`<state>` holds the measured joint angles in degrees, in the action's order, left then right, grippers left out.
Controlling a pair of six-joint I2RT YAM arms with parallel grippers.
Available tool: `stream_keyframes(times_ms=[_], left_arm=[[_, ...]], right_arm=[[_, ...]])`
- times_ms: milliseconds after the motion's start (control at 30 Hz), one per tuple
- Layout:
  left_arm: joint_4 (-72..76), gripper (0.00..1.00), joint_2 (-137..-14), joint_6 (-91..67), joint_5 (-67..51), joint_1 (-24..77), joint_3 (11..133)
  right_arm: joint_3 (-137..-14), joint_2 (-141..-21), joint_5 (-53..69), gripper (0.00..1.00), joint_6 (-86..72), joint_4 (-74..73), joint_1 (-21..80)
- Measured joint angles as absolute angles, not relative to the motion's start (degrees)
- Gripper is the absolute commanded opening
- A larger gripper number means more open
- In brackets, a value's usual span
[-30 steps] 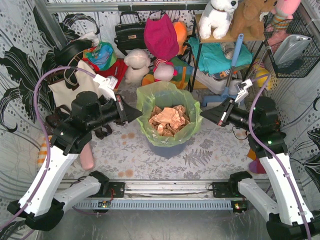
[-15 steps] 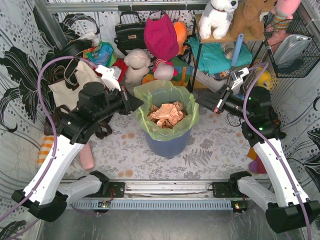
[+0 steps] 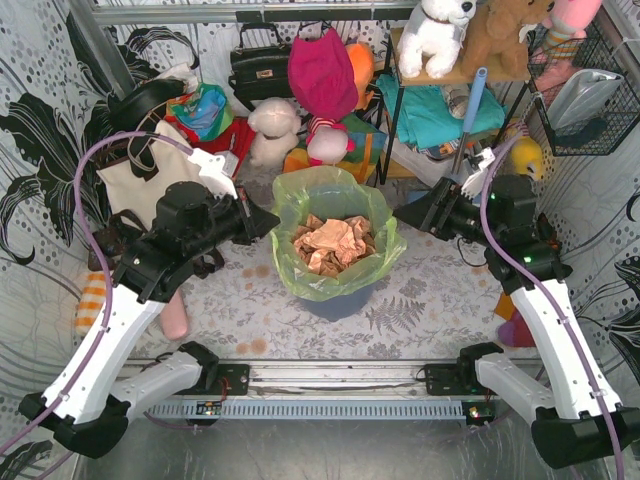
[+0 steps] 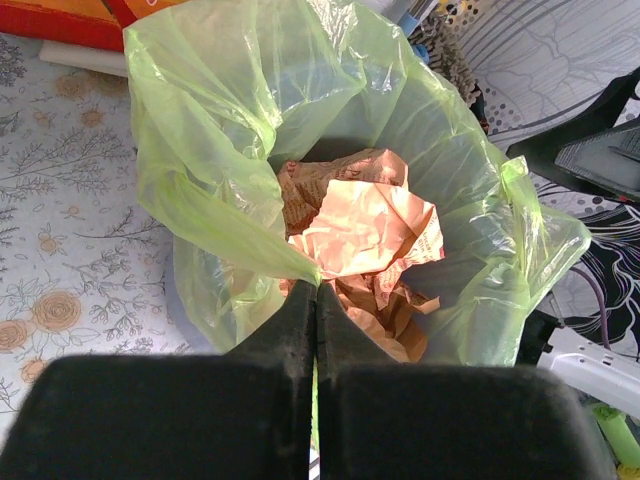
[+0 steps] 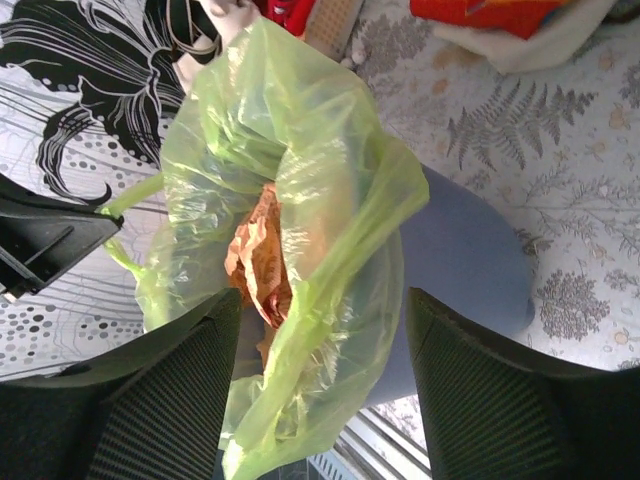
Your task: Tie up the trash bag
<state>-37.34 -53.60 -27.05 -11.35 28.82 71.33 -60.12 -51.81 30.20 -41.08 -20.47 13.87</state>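
Note:
The trash bag (image 3: 312, 195), thin light-green plastic, lines a blue-grey bin (image 3: 345, 298) at the middle of the floor mat, with crumpled tan paper (image 3: 335, 245) inside. My left gripper (image 3: 270, 224) is shut on the bag's left rim. In the left wrist view its tips (image 4: 317, 286) pinch a stretched strip of the bag (image 4: 220, 120). My right gripper (image 3: 402, 214) hovers at the bag's right rim, open. In the right wrist view the bag's loose green edge (image 5: 330, 260) hangs between the spread fingers (image 5: 190, 380), touching neither, beside the bin (image 5: 460, 260).
A cream tote bag (image 3: 140, 175) and black bags stand behind the left arm. Plush toys (image 3: 275, 125) and a red cloth crowd the back. A metal shelf rack (image 3: 440, 110) and a wire basket (image 3: 585, 95) stand close behind the right arm.
The right gripper has opened and let go of the bag's right rim, which has slackened. Both arms shifted back from the stretched pose; the left still holds its rim.

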Motion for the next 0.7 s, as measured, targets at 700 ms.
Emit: stream_keyframes(times_ms=[700], left_arm=[[-37.3,0.00,-53.7,-27.0,-11.6,28.8,69.6]], right_arm=[[-54.5,-55.6,41.6,0.60,-44.1,-18.1,15.1]])
